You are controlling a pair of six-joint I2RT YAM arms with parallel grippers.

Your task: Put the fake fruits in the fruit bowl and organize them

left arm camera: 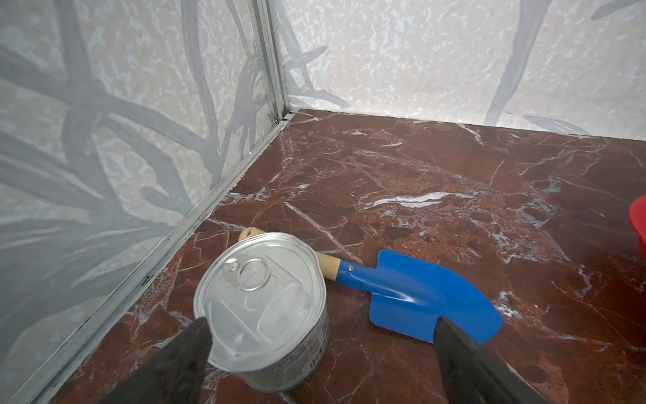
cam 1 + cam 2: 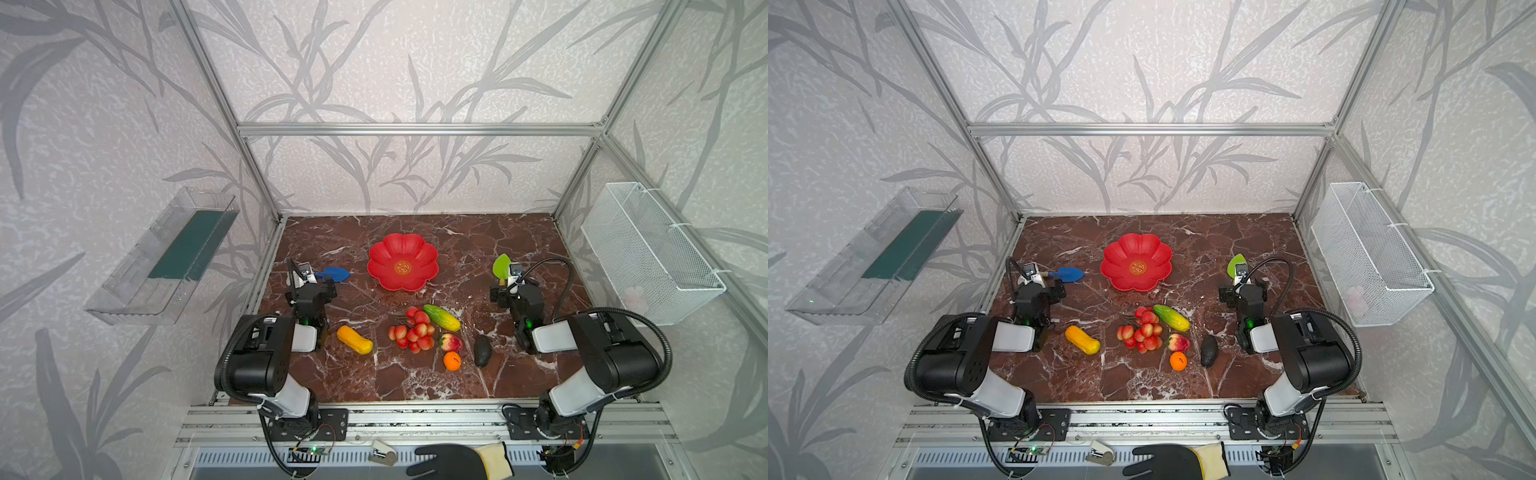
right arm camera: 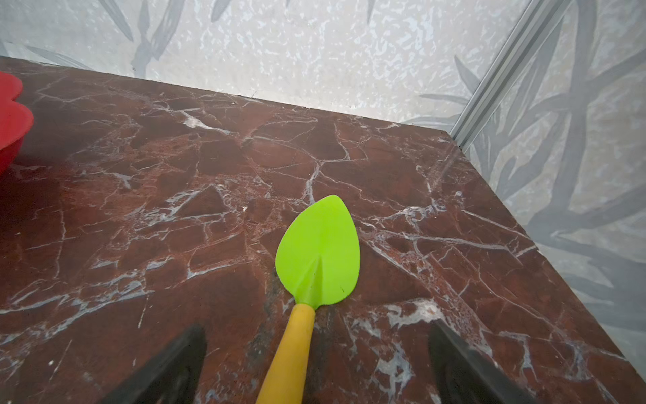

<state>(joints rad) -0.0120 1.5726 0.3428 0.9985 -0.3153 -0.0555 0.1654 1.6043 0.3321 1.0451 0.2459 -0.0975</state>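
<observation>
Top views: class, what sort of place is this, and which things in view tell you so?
Probably a robot test cell: an aluminium frame with wallpapered panels encloses a marble-patterned table, two robot arms are mounted at its front edge, and fake fruits lie near a fruit bowl.

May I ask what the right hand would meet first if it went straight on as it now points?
Probably the green trowel: its yellow handle lies between the right hand's open fingers, blade just ahead, though the hand's height is unclear.
</observation>
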